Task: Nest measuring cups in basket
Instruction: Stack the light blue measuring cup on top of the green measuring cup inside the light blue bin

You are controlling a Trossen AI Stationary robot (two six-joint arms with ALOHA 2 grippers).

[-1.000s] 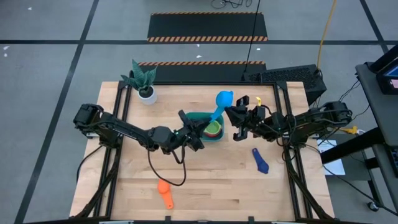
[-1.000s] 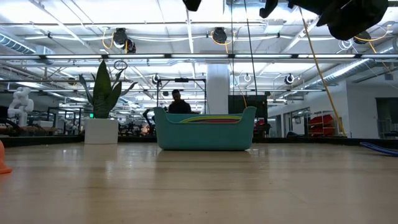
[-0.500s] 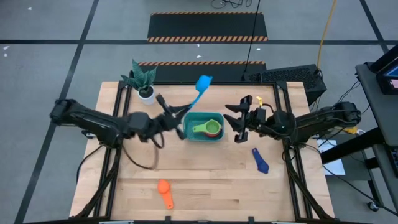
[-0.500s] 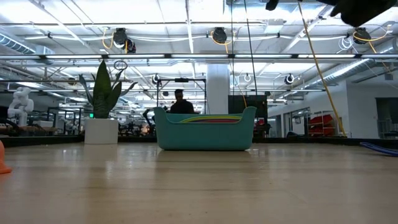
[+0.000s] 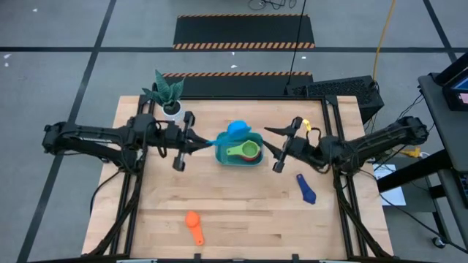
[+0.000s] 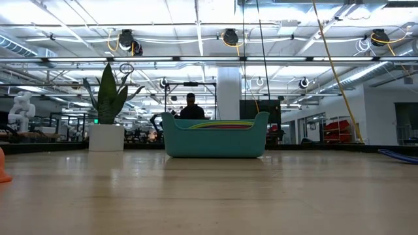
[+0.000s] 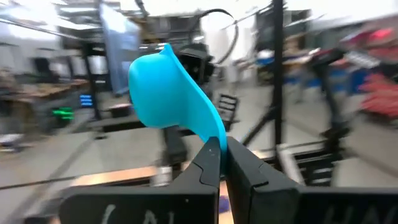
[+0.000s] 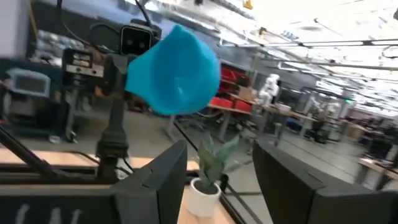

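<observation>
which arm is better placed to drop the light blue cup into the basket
Left. The left gripper already has its jaws shut on the light blue cup's handle, with the bowl over the basket's rim. The right gripper is open and empty beside the basket.

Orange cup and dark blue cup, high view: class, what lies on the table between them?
Nothing: in the high view only bare wood separates the orange cup from the dark blue cup.

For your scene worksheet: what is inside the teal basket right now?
Inside the basket lie nested measuring cups: green, yellow and red show. The light blue cup, held above by the left gripper, covers the far edge; anything beneath is hidden.
</observation>
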